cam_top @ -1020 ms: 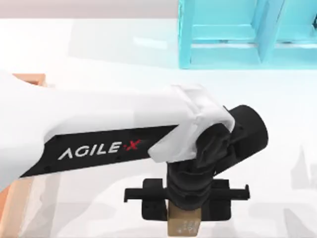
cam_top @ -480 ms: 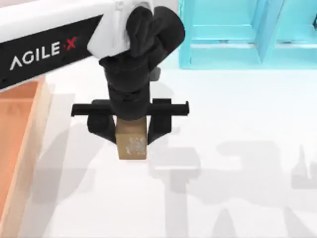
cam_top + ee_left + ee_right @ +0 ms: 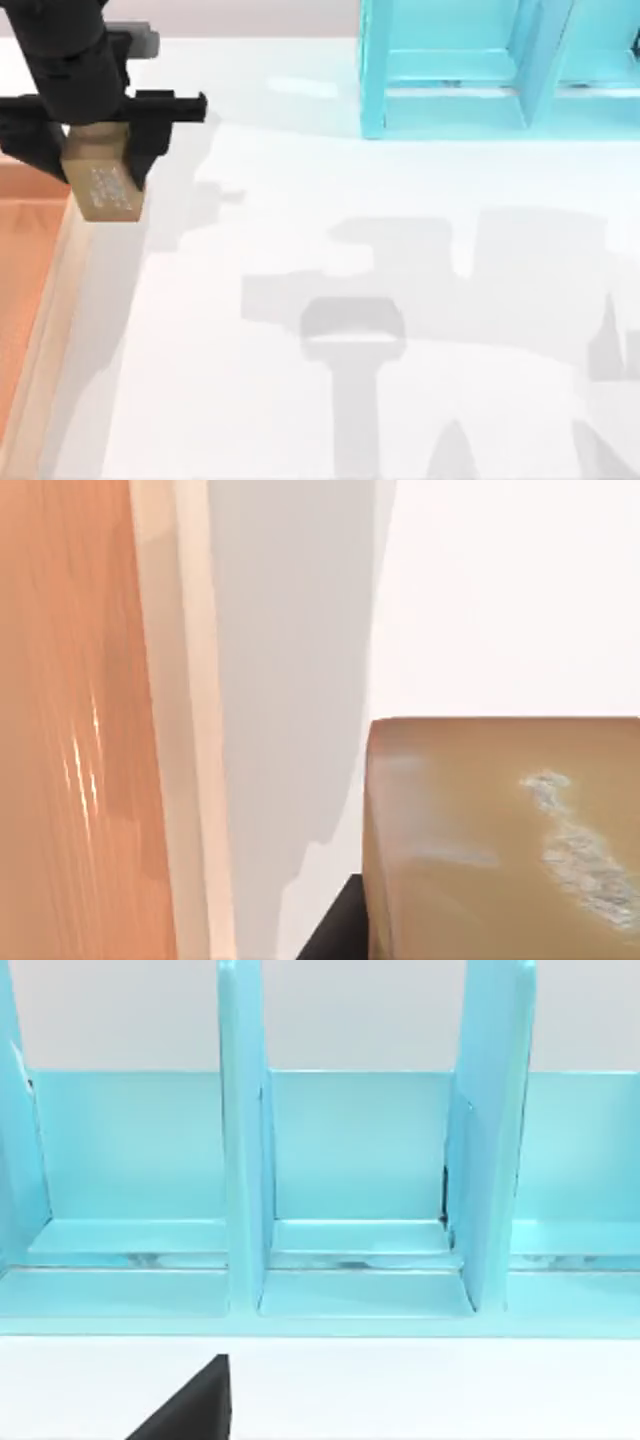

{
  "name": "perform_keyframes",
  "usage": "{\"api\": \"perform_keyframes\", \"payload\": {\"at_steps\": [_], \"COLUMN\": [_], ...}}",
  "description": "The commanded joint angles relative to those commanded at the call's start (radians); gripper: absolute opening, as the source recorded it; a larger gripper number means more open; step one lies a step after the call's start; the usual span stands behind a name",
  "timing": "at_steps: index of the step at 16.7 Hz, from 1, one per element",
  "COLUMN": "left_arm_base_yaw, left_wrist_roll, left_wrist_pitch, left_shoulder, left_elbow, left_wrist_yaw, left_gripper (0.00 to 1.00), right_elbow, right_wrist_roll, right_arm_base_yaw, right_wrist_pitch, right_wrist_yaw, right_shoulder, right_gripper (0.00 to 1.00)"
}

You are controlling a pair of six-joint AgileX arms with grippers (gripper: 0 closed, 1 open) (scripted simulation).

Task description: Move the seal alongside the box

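Top view | left gripper (image 3: 97, 150) grips seal (image 3: 101, 184) | beside box (image 3: 30, 290) rim

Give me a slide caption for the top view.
Left pincer holds the seal by the box's rim at the table's left side, far from the turquoise frame.

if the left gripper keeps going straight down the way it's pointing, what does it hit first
Probably the white table just beside the box rim. The left gripper points down holding the seal, which looks just clear of the rim, though depth is unclear.
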State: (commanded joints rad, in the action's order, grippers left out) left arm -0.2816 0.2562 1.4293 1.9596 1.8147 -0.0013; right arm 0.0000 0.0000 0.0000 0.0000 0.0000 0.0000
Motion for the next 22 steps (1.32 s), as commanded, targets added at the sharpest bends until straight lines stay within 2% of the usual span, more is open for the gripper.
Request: {"api": "perform_keyframes", "payload": {"at_steps": [7,15,20,22], "left_arm_base_yaw": [0.026,0.033,0.033,0.033], "left_wrist_roll": [-0.031,-0.033,-0.034,-0.034], "left_wrist_pitch": [0.008,-0.218,-0.243,-0.243], "left_shoulder": [-0.001,0.004,0.003,0.003], "left_elbow": [0.011,-0.212,-0.236,-0.236], "left_wrist_yaw": [-0.001,-0.001,0.0,0.0], "left_gripper": [0.0,0.0,0.0,0.15], "right_elbow": [0.0,0.0,0.0,0.0], "right_wrist_roll": [0.0,0.0,0.0,0.0], "right_arm_base_yaw": [0.0,0.0,0.0,0.0], "right_wrist_pitch": [0.0,0.0,0.0,0.0], "right_wrist_yaw": [0.0,0.0,0.0,0.0], "right_shoulder": [0.0,0.0,0.0,0.0], "right_gripper": [1.0,1.0,1.0,1.0]}}
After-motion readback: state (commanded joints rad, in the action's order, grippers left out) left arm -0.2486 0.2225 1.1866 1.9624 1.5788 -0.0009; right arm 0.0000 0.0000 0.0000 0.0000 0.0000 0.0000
